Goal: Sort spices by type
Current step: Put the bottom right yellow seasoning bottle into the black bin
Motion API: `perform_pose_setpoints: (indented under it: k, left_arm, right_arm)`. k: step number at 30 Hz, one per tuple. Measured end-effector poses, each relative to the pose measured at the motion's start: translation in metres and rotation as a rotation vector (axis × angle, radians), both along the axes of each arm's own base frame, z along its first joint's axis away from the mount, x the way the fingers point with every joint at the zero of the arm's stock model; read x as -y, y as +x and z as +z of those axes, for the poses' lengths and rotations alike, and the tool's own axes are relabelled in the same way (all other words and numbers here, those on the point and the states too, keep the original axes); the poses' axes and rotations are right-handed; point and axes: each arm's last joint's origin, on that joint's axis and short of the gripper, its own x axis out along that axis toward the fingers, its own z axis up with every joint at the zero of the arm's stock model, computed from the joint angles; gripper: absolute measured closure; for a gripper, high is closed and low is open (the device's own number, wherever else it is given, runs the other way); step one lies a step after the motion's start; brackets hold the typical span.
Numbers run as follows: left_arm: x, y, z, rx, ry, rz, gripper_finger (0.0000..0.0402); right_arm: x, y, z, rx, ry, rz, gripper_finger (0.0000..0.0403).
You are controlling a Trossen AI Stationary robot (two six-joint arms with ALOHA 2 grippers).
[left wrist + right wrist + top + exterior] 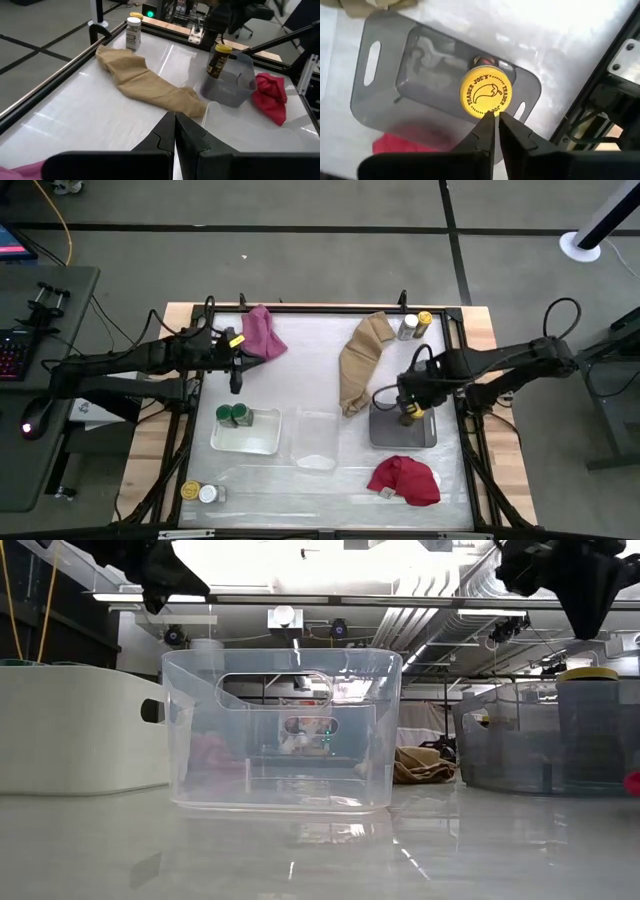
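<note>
Yellow lid reads "TRADER JOE'S" around a chili-pepper mark; that amber jar stands upright in the grey tray right of the surface's centre, right hand just above it with fingers pinched together, gripping nothing. Two green-lidded jars sit in the white tray left of centre, yellow and white-lidded jars at the near-left corner, another pair at the far edge by the tan cloth. Left hand hangs closed and empty near the pink cloth; clear bin at centre, red cloth near the front edge.
</note>
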Motion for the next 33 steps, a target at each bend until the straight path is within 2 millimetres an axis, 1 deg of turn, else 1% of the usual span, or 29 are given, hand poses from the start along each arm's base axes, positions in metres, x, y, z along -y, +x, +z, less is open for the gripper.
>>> perform_pose_setpoints:
  k: [2, 5, 11, 14, 23, 29, 33]
  left_arm:
    - [0.000, 0.000, 0.000, 0.000, 0.004, 0.010, 0.0401]
    - [0.000, 0.000, 0.000, 0.000, 0.006, 0.015, 0.0401]
    - [0.000, 0.000, 0.000, 0.000, 0.006, 0.016, 0.0402]
    - [0.000, 0.000, 0.000, 0.001, 0.006, 0.015, 0.0401]
    - [-0.001, 0.000, 0.000, 0.002, 0.002, 0.024, 0.0402]
    - [-0.001, 0.000, 0.000, 0.001, 0.006, 0.033, 0.0401]
    - [-0.001, 0.000, 0.000, 0.000, 0.009, 0.033, 0.0402]
  right_arm:
    - [-0.004, -0.001, 0.000, 0.007, -0.035, -0.015, 0.0394]
    - [-0.005, 0.000, -0.007, 0.013, -0.059, -0.031, 0.0399]
    - [-0.005, 0.006, -0.033, 0.047, 0.002, -0.043, 0.0402]
    - [-0.005, 0.006, -0.041, 0.043, 0.012, -0.058, 0.0402]
    - [-0.005, 0.005, -0.043, 0.031, 0.009, -0.042, 0.0402]
    - [-0.006, 0.001, -0.049, 0.000, 0.045, -0.039, 0.0402]
    - [-0.005, 0.001, -0.034, 0.010, 0.021, -0.036, 0.0403]
